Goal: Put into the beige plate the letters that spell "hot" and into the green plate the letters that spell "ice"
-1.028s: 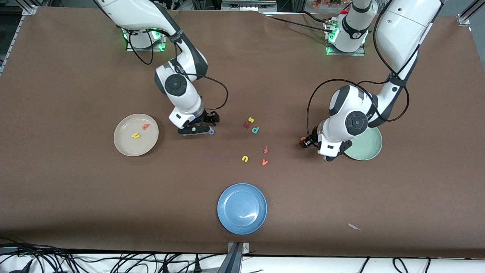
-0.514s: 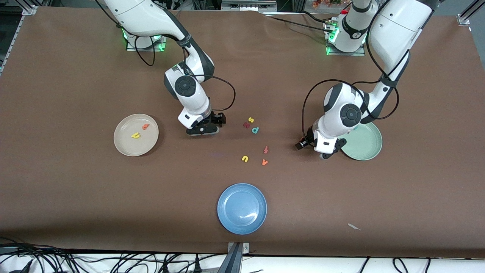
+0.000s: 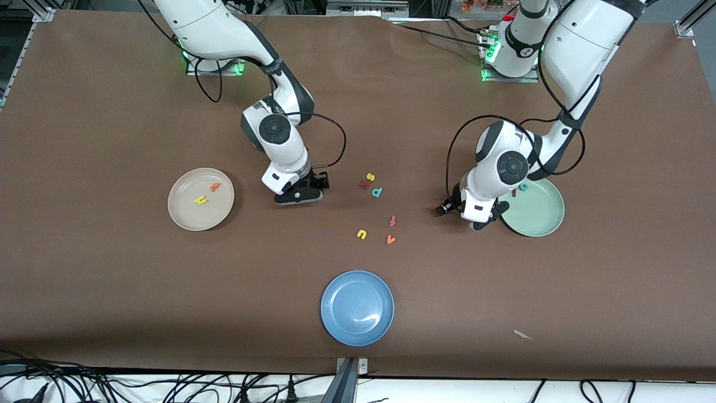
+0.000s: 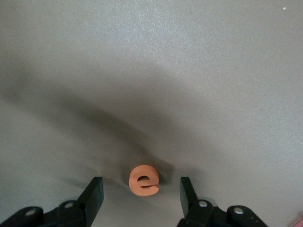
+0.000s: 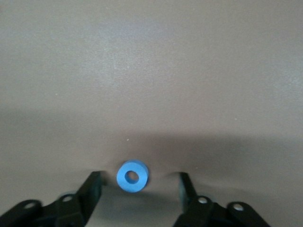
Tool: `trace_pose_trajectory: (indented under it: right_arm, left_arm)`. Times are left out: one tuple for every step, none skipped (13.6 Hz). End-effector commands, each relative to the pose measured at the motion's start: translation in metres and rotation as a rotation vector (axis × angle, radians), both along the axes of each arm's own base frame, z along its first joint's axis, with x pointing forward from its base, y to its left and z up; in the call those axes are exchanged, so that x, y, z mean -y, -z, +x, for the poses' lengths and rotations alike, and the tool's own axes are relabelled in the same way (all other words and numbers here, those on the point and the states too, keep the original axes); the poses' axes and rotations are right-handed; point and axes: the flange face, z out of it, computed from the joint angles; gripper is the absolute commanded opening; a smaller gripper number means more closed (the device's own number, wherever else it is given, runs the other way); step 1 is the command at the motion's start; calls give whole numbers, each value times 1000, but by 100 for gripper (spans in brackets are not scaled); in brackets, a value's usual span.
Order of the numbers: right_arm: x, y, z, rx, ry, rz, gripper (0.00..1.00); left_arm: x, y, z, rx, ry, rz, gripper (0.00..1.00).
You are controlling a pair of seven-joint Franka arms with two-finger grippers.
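- Now we are at the last pick on each side: the beige plate (image 3: 184, 219) already carries the yellow h (image 3: 200, 200) and the orange t (image 3: 215, 187), and the green plate (image 3: 545, 221) shows the teal c (image 3: 524, 187) with a dark red bar, the i (image 3: 514, 192), just beside it.
- The right gripper (image 5: 136, 187) sits low over the table between the beige plate and the loose letters at mid-table; its jaws stand apart with the blue o (image 5: 132, 176) lying flat on the table between them, neither finger touching it.
- The left gripper (image 4: 142, 191) is low over the table beside the green plate, on the side toward the right arm's end; its jaws are likewise apart, astride the orange e (image 4: 143, 179), with a gap on both sides.
- Neither gripper holds anything yet.
- Next, we judge, each pair of fingers must close squarely on its small foam letter, lift, and carry it to the plate nearby; a skewed pinch could flick so light a piece away.
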Motion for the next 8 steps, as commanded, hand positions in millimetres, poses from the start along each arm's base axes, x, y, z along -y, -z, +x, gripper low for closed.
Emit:
trace_pose_trajectory:
  right_arm:
    - [-8, 5, 2, 16, -7, -8, 57]
    - [-8, 6, 1, 14, -9, -8, 54]
    - [-9, 5, 1, 15, -10, -8, 52]
    - [-9, 7, 0, 13, -12, -10, 42]
    - [-9, 6, 1, 15, -12, -8, 36]
    - [-9, 7, 0, 13, -12, -10, 30]
    - [-9, 5, 1, 16, -12, -8, 27]
    - [-9, 6, 1, 14, -12, -9, 22]
  left_arm:
    - [0, 1, -2, 11, -13, 15, 69]
    - [1, 1, -2, 9, -15, 15, 64]
    - [1, 1, -2, 9, -14, 16, 60]
    - [1, 1, -2, 9, -15, 15, 59]
    - [2, 5, -4, 3, -13, 16, 58]
    - [3, 10, -6, -5, -6, 20, 57]
    - [4, 12, -7, -2, 6, 28, 57]
    - [3, 13, -7, -2, -3, 36, 57]
